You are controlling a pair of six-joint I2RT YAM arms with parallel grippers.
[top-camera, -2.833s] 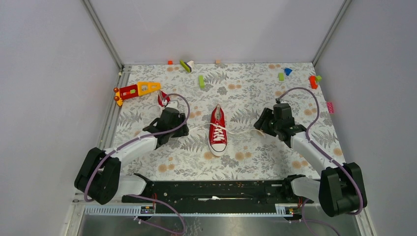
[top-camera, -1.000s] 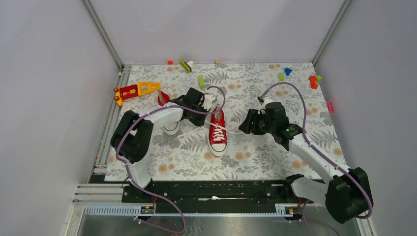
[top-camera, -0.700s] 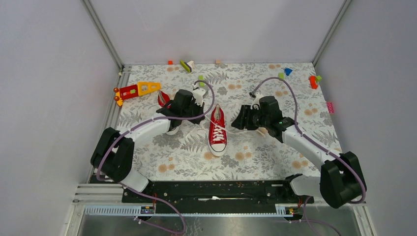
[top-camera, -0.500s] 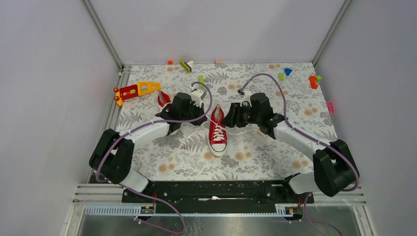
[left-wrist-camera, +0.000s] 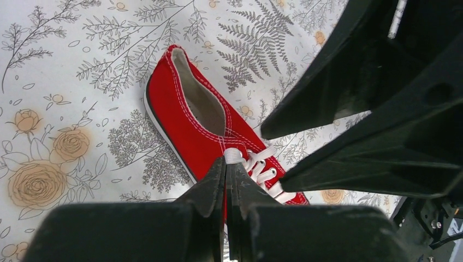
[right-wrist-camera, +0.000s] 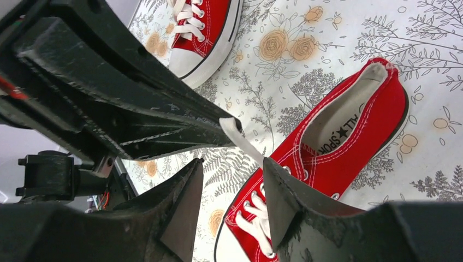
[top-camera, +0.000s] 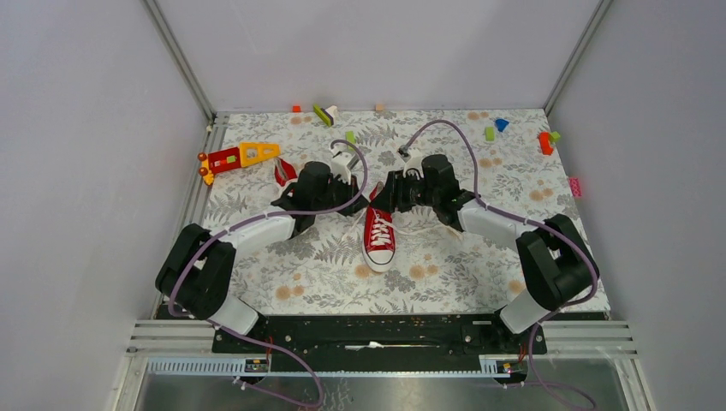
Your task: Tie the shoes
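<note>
Lying just beneath both sets of fingertips, the middle shoe [top-camera: 378,235] has no knot or bow, so the tying looks unfinished. The second shoe [right-wrist-camera: 205,24], off behind the left fingers, is too hidden to judge. The left gripper [left-wrist-camera: 225,164] has its fingers pressed together partway along the lace [right-wrist-camera: 239,136], holding it up off the eyelets. The right gripper [right-wrist-camera: 232,177] has its fingers spread, one either side of that raised strand, touching nothing. The laces are crossed and a loop is being made; the bow is left to finish.
</note>
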